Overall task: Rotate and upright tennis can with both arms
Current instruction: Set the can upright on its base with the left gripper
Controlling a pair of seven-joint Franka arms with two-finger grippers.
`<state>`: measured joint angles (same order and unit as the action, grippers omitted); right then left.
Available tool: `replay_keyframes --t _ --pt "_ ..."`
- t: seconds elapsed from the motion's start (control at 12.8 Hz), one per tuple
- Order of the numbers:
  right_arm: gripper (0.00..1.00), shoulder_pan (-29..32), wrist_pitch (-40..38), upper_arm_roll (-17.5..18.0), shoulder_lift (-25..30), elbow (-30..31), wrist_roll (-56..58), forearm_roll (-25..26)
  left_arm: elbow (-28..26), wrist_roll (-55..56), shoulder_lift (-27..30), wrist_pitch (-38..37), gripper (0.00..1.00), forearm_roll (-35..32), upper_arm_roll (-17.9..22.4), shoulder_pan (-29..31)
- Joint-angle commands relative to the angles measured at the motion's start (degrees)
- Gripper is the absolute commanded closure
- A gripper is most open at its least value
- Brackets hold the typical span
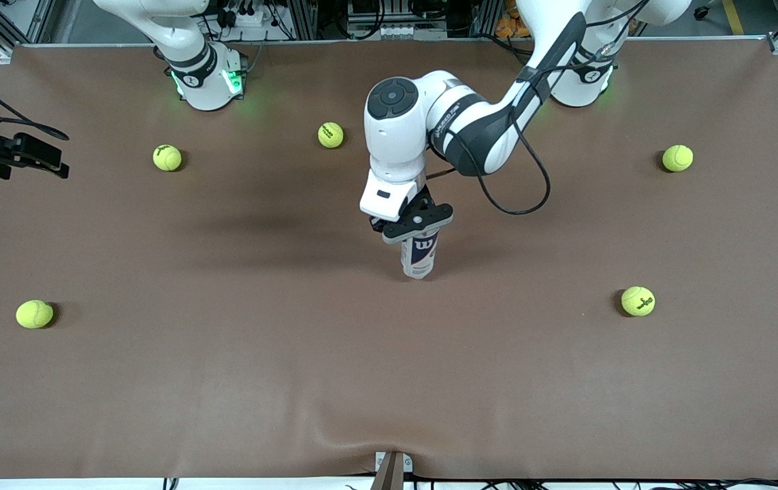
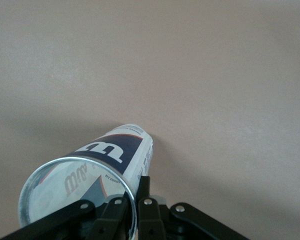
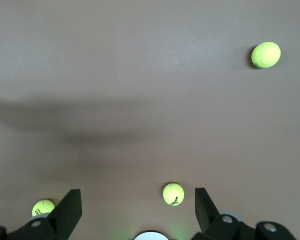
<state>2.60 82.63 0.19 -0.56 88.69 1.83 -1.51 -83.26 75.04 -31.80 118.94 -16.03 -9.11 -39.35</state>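
Observation:
The tennis can (image 1: 420, 253), clear with a white and navy label, stands about upright at the middle of the table with its base on the brown cloth. My left gripper (image 1: 418, 233) is over it and shut on its silver-rimmed top. In the left wrist view the can (image 2: 107, 152) points down to the cloth, and my left gripper (image 2: 135, 202) pinches its wall at the rim, one finger (image 2: 145, 187) outside and the other inside. My right gripper (image 3: 137, 200) is open and empty, high over the table near the right arm's base (image 1: 206, 80). It is at the left edge of the front view.
Several yellow-green tennis balls lie around on the cloth: one (image 1: 331, 135) near the bases, one (image 1: 167, 157) and one (image 1: 35, 314) toward the right arm's end, one (image 1: 677, 158) and one (image 1: 638, 301) toward the left arm's end. My right gripper juts in at the right arm's end.

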Motion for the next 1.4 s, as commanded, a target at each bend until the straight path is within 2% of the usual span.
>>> replay_keyframes --t 0.0,0.16,0.31,0.47,0.55,0.94,1.33 --pt "0.0 -0.32 -0.27 -0.11 0.03 0.17 0.46 0.02 0.29 0.02 -0.37 -0.46 1.0 -1.64 0.24 -0.2" --pt "0.0 -0.4 -0.19 -0.11 -0.05 0.17 0.46 0.02 0.29 -0.16 -0.37 -0.38 0.93 -1.64 0.24 -0.11" --pt "0.0 -0.4 -0.19 -0.11 -0.05 0.17 0.46 0.02 0.29 -0.25 -0.28 -0.38 0.62 -1.55 0.24 -0.11" --pt "0.0 -0.32 -0.19 -0.11 -0.14 0.17 0.46 0.02 0.29 -0.95 0.5 -0.38 0.07 -1.72 0.41 0.33" --pt "0.0 -0.32 -0.19 -0.11 -0.31 0.17 0.46 0.02 0.29 -2.17 0.68 -0.38 0.0 -1.72 0.5 0.51" --pt "0.0 -0.4 -0.19 -0.11 -0.32 0.17 0.46 0.02 0.38 -3.76 4.72 -1.16 0.0 -1.11 0.68 2.0" --pt "0.0 -0.4 -0.1 -0.11 -0.4 0.17 0.46 0.02 2.84 -9.29 10.42 -11.25 0.0 -0.67 0.59 4.01"
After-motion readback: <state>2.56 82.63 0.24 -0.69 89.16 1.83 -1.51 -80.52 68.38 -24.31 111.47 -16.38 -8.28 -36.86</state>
